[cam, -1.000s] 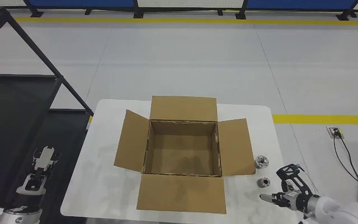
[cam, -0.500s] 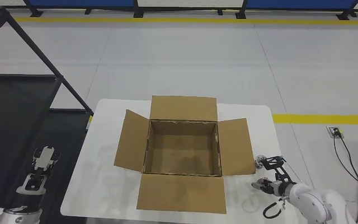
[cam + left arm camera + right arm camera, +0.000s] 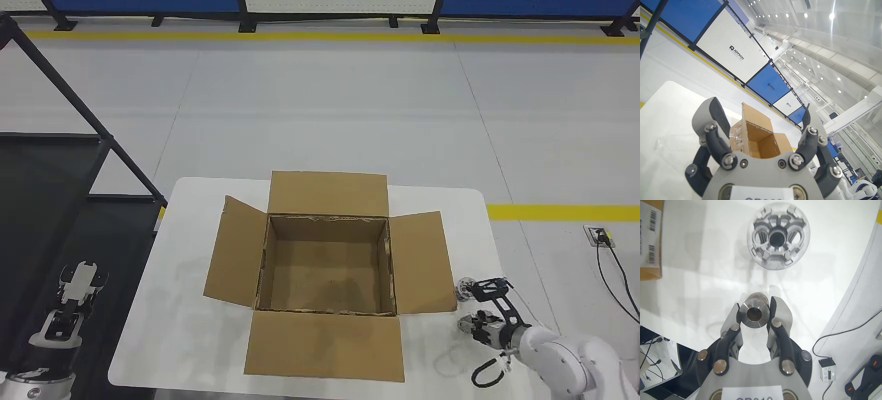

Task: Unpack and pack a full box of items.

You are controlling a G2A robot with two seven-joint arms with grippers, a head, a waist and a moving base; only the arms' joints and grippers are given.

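Observation:
An open, empty cardboard box (image 3: 325,346) with its flaps spread sits mid-table; the left wrist view shows it too (image 3: 757,130). To its right stand two metal parts: a round slotted hub (image 3: 466,289) (image 3: 778,238) and a short hollow cylinder (image 3: 469,326) (image 3: 754,314). My right gripper (image 3: 478,325) (image 3: 755,303) is low over the table, shut on the cylinder with a finger pressed on each side. My left gripper (image 3: 76,284) (image 3: 761,115) hangs open beyond the table's left edge, holding nothing.
The white table (image 3: 190,300) has bare room left of the box and in front of it. One labelled box flap (image 3: 649,237) lies close to the hub. A black frame (image 3: 120,160) stands off the table's back left; cables and a socket (image 3: 598,237) lie on the floor at right.
My right gripper came in from the table's front right corner to the cylinder and closed its fingers on it. The left arm has not moved.

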